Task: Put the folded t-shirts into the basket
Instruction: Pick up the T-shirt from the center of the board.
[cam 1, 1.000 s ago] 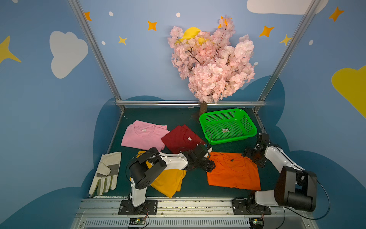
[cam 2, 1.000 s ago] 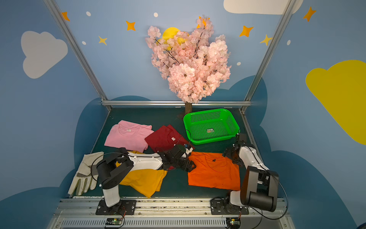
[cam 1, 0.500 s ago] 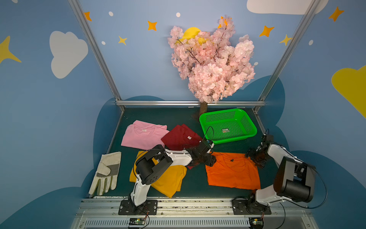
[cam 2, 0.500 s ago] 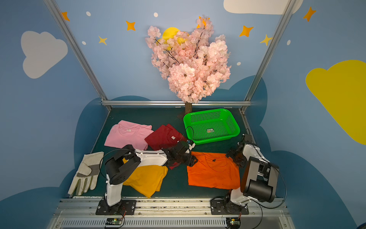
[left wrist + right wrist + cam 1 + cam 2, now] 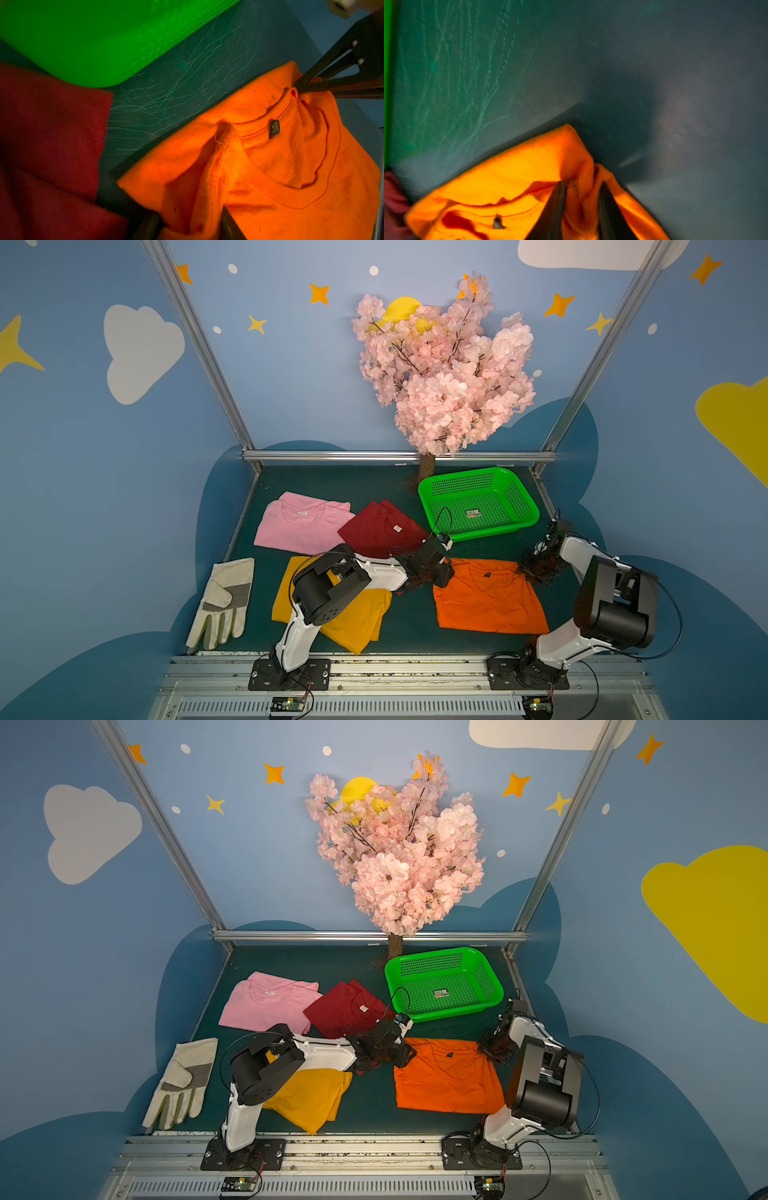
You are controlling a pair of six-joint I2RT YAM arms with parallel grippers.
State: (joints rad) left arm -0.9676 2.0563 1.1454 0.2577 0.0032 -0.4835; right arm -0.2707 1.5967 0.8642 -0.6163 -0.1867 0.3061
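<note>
The basket (image 5: 494, 533) is sitting behind the shirt (image 5: 486, 601) before me; three other shirts (image 5: 299, 524) (image 5: 376, 531) (image 5: 357, 620) are lying leftward, the glove (image 5: 224, 597) beyond them.

Basket (image 5: 461, 485): bright green, dotted with tiny holes.
Orange shirt (image 5: 486, 601): bright orange, little black label.
Yellow shirt (image 5: 361, 622): mustard yellow.
Red shirt (image 5: 374, 531): dark red.
Pink shirt (image 5: 291, 526): light pink.
Glove (image 5: 226, 593): whitish, grey patches.
Tree (image 5: 444, 377): pink flowers.
Walls (image 5: 291, 385): blue, white clouds, yellow stars.
</note>
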